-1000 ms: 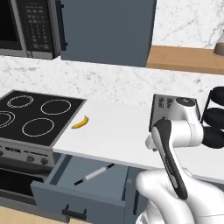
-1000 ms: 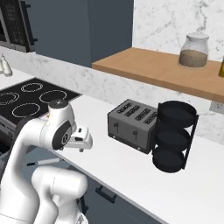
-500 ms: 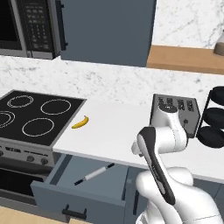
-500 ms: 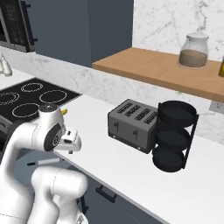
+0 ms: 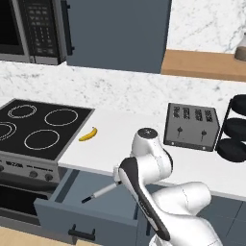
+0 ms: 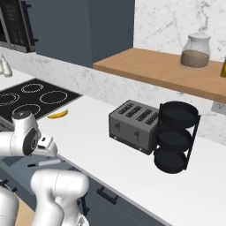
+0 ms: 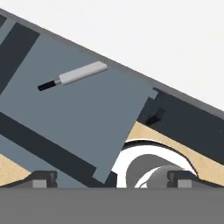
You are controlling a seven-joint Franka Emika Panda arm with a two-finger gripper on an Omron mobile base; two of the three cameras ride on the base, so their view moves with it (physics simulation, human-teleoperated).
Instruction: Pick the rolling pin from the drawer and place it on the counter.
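Hand (image 7: pixel 113 179) fingertips (image 7: pixel 43 178) sit far apart at the bottom of the hand view, one at each side, with nothing between them, so the hand is spread open and holds nothing. It looks down over the pulled-out drawer (image 7: pixel 78 113), whose flat slate-blue floor runs at a slant across that view.

In the left base view the white arm bends forward over the front edge of the surface (image 5: pixel 125 139), its wrist hanging just past the edge above the drawer (image 5: pixel 77 202). Whether the hand itself appears there cannot be told, since the arm's own links cover it.

The rolling pin (image 7: pixel 73 75) lies flat on the drawer floor near the drawer's back. It is a slim, pale grey rod, straight and smooth, with a short black handle tip at the end pointing out into the drawer; the other end is pale and in plain view. From the left base view the rolling pin (image 5: pixel 99 192) shows as a thin light stick with a dark tip, lying diagonally. From the right base view the rolling pin (image 6: pixel 44 163) sits below the arm's wrist.

On the surface (image 6: pixel 110 154) rest a yellow banana (image 5: pixel 88 134) beside the black stovetop (image 5: pixel 38 127), a steel toaster (image 5: pixel 191 127), and a black three-tier rack (image 6: pixel 174 137).
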